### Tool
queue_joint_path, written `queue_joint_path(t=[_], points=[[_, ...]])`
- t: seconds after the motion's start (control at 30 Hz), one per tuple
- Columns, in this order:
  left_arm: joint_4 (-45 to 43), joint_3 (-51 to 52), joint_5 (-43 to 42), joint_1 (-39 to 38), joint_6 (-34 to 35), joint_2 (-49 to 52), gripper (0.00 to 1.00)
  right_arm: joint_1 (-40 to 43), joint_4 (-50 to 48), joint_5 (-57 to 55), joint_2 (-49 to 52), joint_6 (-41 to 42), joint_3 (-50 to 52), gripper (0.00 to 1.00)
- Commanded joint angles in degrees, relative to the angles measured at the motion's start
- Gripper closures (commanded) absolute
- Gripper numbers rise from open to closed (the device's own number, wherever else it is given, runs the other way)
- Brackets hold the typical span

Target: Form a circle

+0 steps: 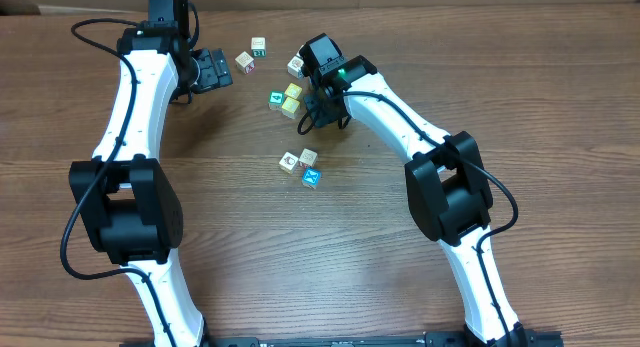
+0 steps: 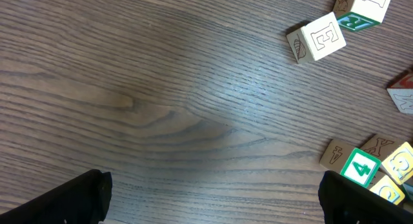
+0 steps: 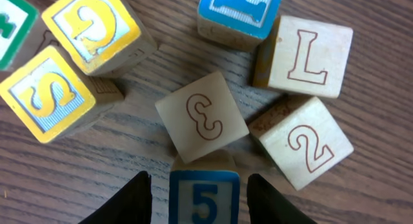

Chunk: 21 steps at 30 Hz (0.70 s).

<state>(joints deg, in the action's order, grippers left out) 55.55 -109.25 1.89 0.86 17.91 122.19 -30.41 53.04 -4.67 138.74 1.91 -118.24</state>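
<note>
The circle (image 1: 302, 165) is a small cluster of two white cubes and one cyan cube at mid-table, showing only in the overhead view, with neither arm near it. My right gripper (image 3: 200, 201) hangs over the loose scatter farther back, and its fingers (image 3: 137, 199) straddle a blue-framed "5" cube (image 3: 204, 197). A thin strip of table shows on each side, so the jaws are open around it. My left gripper (image 2: 213, 201) is wide open over bare wood at the back left (image 1: 212, 71), holding nothing.
White cubes "3" (image 3: 202, 117), "2" (image 3: 303, 143) and "L" (image 3: 308, 55) crowd just ahead of the "5" cube, with a blue cube (image 3: 235, 14) and yellow "G" (image 3: 93, 27) and "S" (image 3: 48, 93). Two more cubes (image 1: 251, 54) lie near the left gripper.
</note>
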Motion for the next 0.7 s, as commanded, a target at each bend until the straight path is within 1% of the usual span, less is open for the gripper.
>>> queue_joint_path(t=[0.0, 0.1, 0.53, 0.57, 0.67], points=[[-0.07, -1.09, -0.42, 0.09, 0.52, 0.17, 0.00, -0.22, -0.15, 0.22, -3.15, 0.20, -1.73, 0.56], [-0.07, -1.09, -0.42, 0.09, 0.52, 0.17, 0.00, -0.22, -0.31, 0.22, -3.13, 0.20, -1.73, 0.59], [-0.07, -1.09, -0.42, 0.09, 0.52, 0.17, 0.00, -0.17, -0.33, 0.22, -2.95, 0.20, -0.74, 0.60], [-0.07, -1.09, -0.42, 0.09, 0.52, 0.17, 0.00, -0.15, -0.50, 0.22, -2.95, 0.20, -0.46, 0.61], [-0.04, -1.09, -0.42, 0.09, 0.52, 0.17, 0.00, -0.04, -1.22, 0.22, -2.95, 0.20, -0.09, 0.67]])
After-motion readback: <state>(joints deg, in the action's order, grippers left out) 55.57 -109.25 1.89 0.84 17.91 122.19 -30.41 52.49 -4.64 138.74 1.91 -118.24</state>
